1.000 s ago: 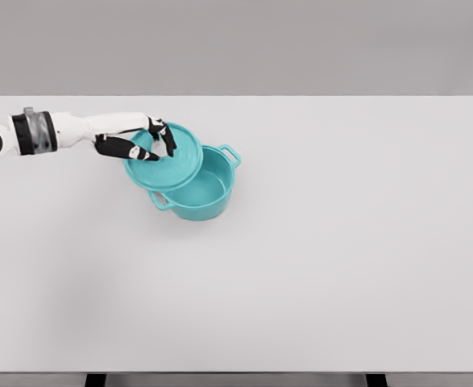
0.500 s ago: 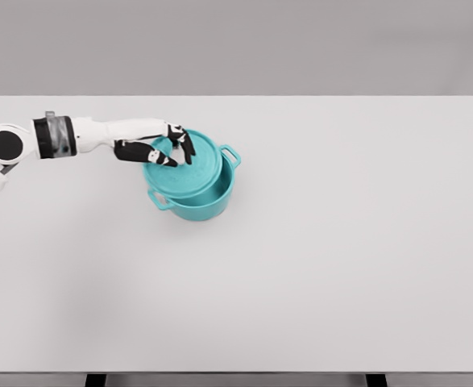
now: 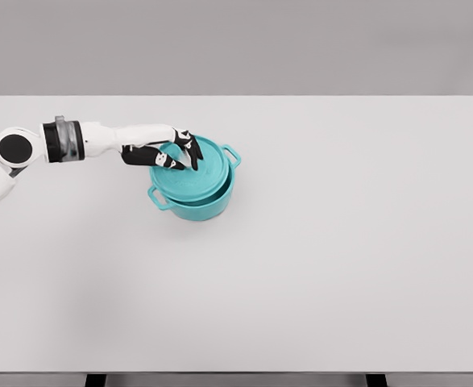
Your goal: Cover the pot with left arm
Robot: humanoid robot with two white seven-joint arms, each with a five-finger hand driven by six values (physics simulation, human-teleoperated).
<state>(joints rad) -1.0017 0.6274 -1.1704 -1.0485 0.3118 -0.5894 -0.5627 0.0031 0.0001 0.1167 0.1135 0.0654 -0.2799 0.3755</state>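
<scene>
A teal pot stands on the white tabletop, in the upper left part of the frame, left of the middle. It has two small loop handles: one sticks out at its upper right, the other at its lower left.

A teal lid sits over the mouth of the pot. It covers nearly all of the opening and lies a little toward the upper left, so that a narrow strip of the pot's rim shows along the right and lower edge. Whether the lid rests fully on the rim or hangs just above it cannot be told from this view.

The left arm comes in from the left edge of the frame, white with a dark and grey band near the wrist, and reaches rightward over the tabletop to the pot. The left hand is at the upper left part of the lid, its black fingers curled down around the middle of the lid and closed on it; the knob itself is hidden under them.

The rest of the tabletop shows only pale grey surface, with a plain grey wall behind it at the top of the frame.
</scene>
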